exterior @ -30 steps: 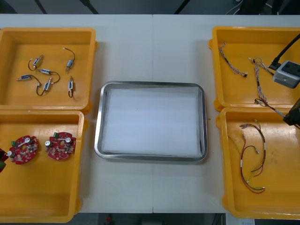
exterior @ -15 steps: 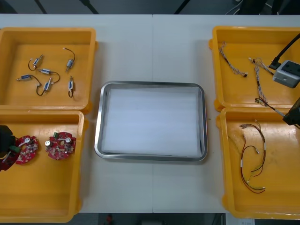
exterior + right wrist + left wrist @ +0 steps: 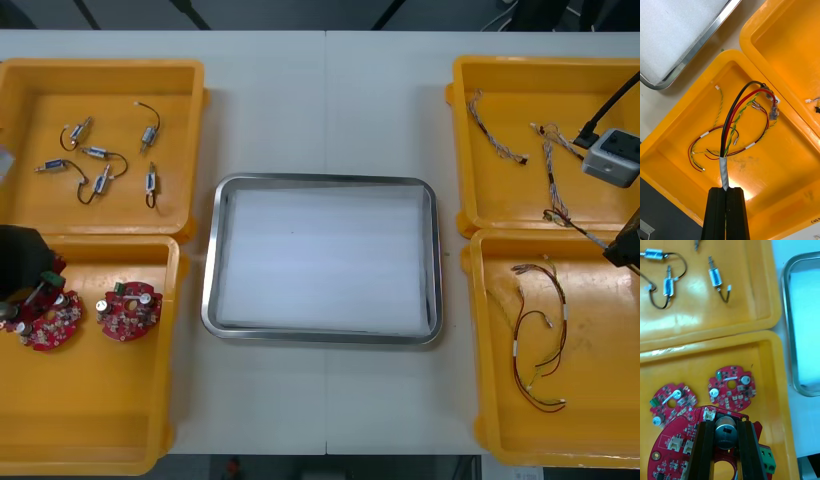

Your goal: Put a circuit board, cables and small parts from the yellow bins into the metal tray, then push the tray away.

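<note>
My left gripper (image 3: 727, 426) hangs over the near left bin (image 3: 100, 420), the yellow one left of the metal tray (image 3: 211, 290) on my side. Its fingers stand just as far apart as the metal cylinder (image 3: 725, 434) they pinch, and that cylinder stands on the circuit board (image 3: 672, 444) I hold, round and red, with a green connector (image 3: 767, 460) at its edge toward the tray. Below it two loose boards (image 3: 732, 388) lie flat on the bin floor, just beside each other without touching.

My right gripper (image 3: 726, 191) is over the near right bin (image 3: 790, 187), right of the tray on my side. Its fingers are pressed together on the white-wrapped end of a cable (image 3: 724, 168) of black, red and green-yellow strands, which runs to a clear plug (image 3: 773, 108) near the bin's rim. Red and yellow cables (image 3: 702, 135) lie looped on that bin's floor.

The tray itself sits flat, shiny at the rim and white inside.

Farther off, left of the tray, the far left bin (image 3: 110, 100) holds small metal parts (image 3: 95, 155) with dark wire tails; right of the tray, the far right bin (image 3: 520, 90) holds thin twisted cables (image 3: 497, 135)
</note>
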Controlling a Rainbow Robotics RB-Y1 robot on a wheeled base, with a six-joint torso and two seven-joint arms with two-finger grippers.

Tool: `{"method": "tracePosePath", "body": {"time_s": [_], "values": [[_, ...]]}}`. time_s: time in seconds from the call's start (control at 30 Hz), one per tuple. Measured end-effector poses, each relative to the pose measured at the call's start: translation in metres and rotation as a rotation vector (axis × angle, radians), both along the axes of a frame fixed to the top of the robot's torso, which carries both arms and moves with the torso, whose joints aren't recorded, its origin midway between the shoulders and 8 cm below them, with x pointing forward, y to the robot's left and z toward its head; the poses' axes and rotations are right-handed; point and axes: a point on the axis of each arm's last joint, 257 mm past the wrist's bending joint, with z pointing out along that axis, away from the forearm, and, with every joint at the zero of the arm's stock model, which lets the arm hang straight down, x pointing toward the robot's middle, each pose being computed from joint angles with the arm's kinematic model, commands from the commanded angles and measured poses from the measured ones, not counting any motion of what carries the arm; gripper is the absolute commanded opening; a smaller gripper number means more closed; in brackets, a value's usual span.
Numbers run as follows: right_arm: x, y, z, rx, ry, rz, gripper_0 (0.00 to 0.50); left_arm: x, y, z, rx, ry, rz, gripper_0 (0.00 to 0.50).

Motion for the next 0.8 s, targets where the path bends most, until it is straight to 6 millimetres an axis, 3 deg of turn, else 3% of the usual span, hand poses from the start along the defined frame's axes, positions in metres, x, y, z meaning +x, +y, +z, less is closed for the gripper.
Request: {"method": "tracePosePath", "body": {"time_s": [0.2, 0.43, 0.6, 0.8], "values": [[0.0, 0.0, 0.0, 0.0, 0.0, 0.0, 0.0, 0.01, -0.023, 0.002, 0.011, -0.015, -0.052, 0.0], [0.0, 0.0, 0.0, 0.0, 0.0, 0.0, 0.0, 0.022, -0.045, -0.006, -0.012, -0.012, 0.015, 0.0], [0.0, 0.0, 0.0, 0.0, 0.0, 0.0, 0.0, 0.029, -0.07, -0.011, -0.069, -0.009, 0.095, 0.0], [0.0, 0.0, 0.0, 0.0, -0.001, 0.0, 0.0, 0.034, -0.106, -0.017, -0.091, -0.021, 0.059, 0.0]]}}
